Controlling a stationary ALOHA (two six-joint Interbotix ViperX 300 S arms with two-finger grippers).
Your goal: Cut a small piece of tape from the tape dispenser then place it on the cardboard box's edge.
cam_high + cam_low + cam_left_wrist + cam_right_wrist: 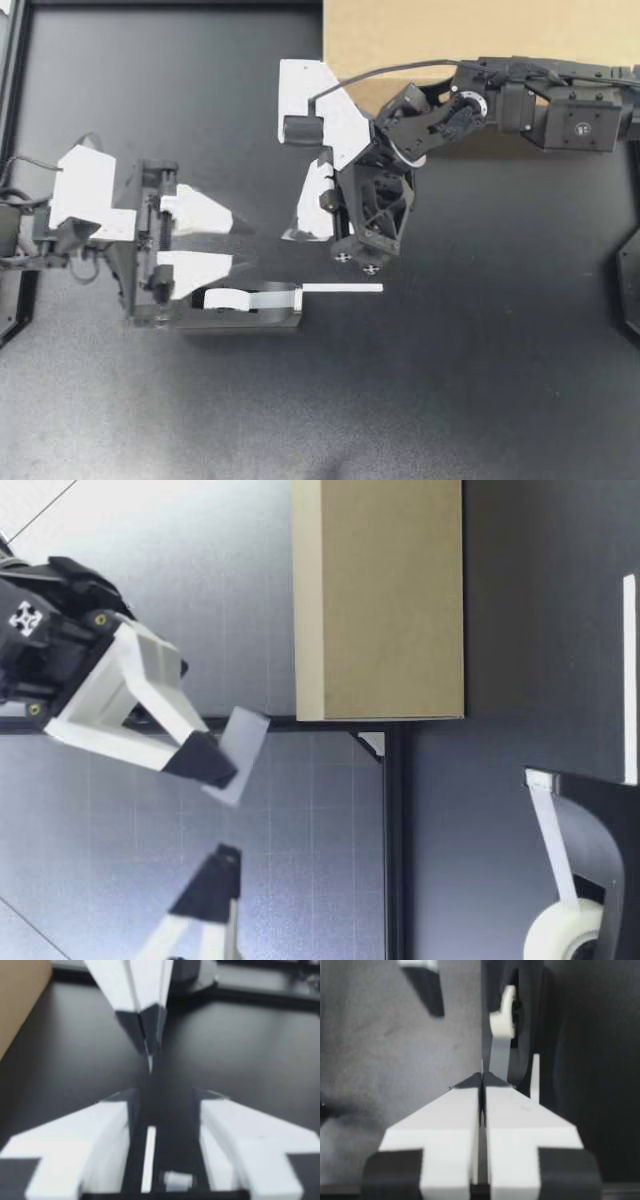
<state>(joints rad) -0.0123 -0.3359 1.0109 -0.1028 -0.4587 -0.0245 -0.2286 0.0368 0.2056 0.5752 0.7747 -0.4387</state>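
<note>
The cutting looks done, and the step in hand is passing the piece to the left gripper. My right gripper [300, 230] has its fingers pressed together on a small piece of tape [240, 752]. It holds the piece raised above the table [480, 380], where it sticks out past the dark fingertips. My left gripper [236, 243] hovers with fingers spread and nothing between them, just beside the tape dispenser [240, 312]. The roll [225, 298] sits in the dispenser, and a thin white strip [342, 289] reaches out from its end. The cardboard box [450, 40] stands at the far side of the table, behind the right gripper. Next, I judge, the left gripper has to close on the free end of the tape, and only then should the right one let go. The table between gripper and box is bare. The right arm itself lies across much of the box's near edge in the top view. The corner near the gripper therefore looks like the easiest stretch to reach. The tape could curl back onto a finger.
</note>
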